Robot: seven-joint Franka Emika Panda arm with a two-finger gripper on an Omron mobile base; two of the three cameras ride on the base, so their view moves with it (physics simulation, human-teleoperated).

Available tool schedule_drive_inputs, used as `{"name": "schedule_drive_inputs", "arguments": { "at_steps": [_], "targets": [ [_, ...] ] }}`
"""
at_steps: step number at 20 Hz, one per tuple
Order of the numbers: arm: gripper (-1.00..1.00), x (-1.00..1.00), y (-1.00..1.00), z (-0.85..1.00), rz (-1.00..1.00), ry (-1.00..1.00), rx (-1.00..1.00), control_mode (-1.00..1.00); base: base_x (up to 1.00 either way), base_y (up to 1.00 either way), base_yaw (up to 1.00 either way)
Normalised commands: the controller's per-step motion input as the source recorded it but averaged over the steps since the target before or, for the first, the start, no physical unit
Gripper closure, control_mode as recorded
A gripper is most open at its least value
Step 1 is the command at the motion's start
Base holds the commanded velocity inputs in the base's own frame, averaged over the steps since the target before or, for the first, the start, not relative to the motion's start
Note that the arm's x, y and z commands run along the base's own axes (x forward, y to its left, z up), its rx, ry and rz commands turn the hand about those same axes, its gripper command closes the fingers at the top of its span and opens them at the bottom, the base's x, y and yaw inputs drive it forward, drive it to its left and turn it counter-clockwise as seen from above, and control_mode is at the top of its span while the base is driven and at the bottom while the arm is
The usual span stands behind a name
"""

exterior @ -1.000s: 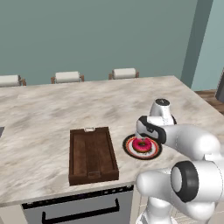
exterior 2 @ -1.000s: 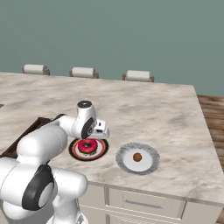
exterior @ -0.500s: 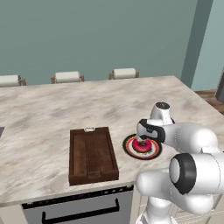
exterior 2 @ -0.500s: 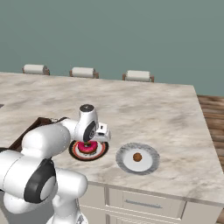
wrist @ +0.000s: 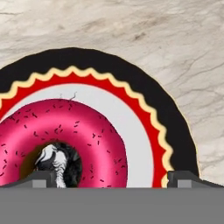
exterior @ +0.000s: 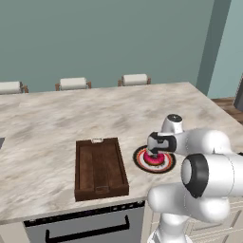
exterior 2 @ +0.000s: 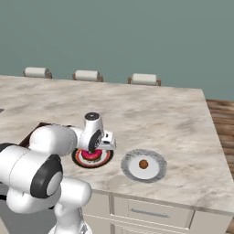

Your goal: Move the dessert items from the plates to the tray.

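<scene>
From the left base view we have the gripper (exterior: 154,154) low over the black-rimmed plate (exterior: 140,163) with the pink doughnut (exterior: 154,159) on it, the wooden tray (exterior: 100,169) just to its left, so the carry will be short. From the right base view the small brown lump (exterior 2: 143,164) waits on the pale plate (exterior 2: 155,173) nearby. In the hand view our fingertips (wrist: 39,178) stand wide apart, one at the doughnut's hole and one outside its rim, so we judge we should sink straight down and close across that side of the ring.

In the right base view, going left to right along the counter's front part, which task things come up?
Dark brown wooden tray → black-rimmed, red-ringed plate holding the pink-frosted doughnut → pale round plate holding the small brown lump.
</scene>
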Motion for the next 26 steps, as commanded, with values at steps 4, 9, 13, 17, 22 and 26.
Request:
{"name": "schedule_drive_inputs", "arguments": {
  "at_steps": [4,9,13,17,22,26],
  "targets": [
    [-1.00,0.17,-0.08,-0.05,0.00,-0.01,0.05,-1.00,0.00,0.00,0.00],
    [-1.00,0.06,-0.01,-0.06,0.00,0.00,0.03,-1.00,0.00,0.00,0.00],
    [-1.00,0.00,0.00,-0.13,0.00,0.00,0.01,-1.00,0.00,0.00,0.00],
    [-1.00,0.00,0.00,-0.21,0.00,0.00,0.00,-1.00,0.00,0.00,0.00],
    [-1.00,0.00,0.00,-0.17,0.00,0.00,0.00,-1.00,0.00,0.00,0.00],
    [-1.00,0.00,0.00,-0.01,0.00,0.00,0.00,-1.00,0.00,0.00,0.00]
  ]
}}
